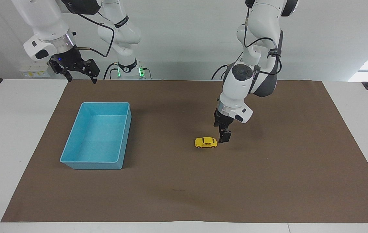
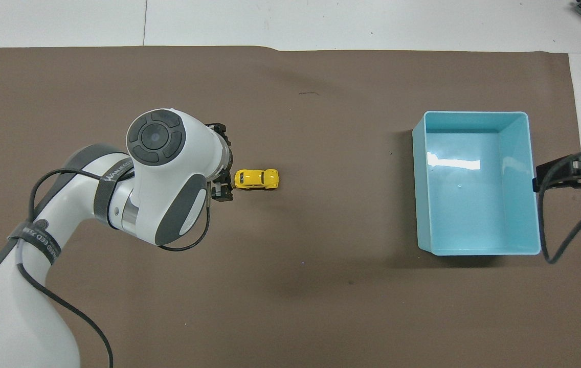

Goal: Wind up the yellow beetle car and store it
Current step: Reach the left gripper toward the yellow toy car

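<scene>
The yellow beetle car (image 1: 206, 142) (image 2: 256, 178) stands on its wheels on the brown mat, near the middle. My left gripper (image 1: 224, 138) (image 2: 224, 161) hangs low over the mat, right beside the car's end that points toward the left arm's end of the table. Its fingers are open, spread wider than the car, and nothing is between them. The light blue bin (image 1: 106, 104) (image 2: 474, 114) sits empty toward the right arm's end. My right gripper (image 1: 83, 79) (image 2: 574, 176) waits open, high over the mat's edge by the bin.
The brown mat (image 1: 184, 194) covers most of the white table. A black cable (image 2: 556, 240) from the right arm loops beside the bin's corner nearest the robots. Bare mat lies between the car and the bin.
</scene>
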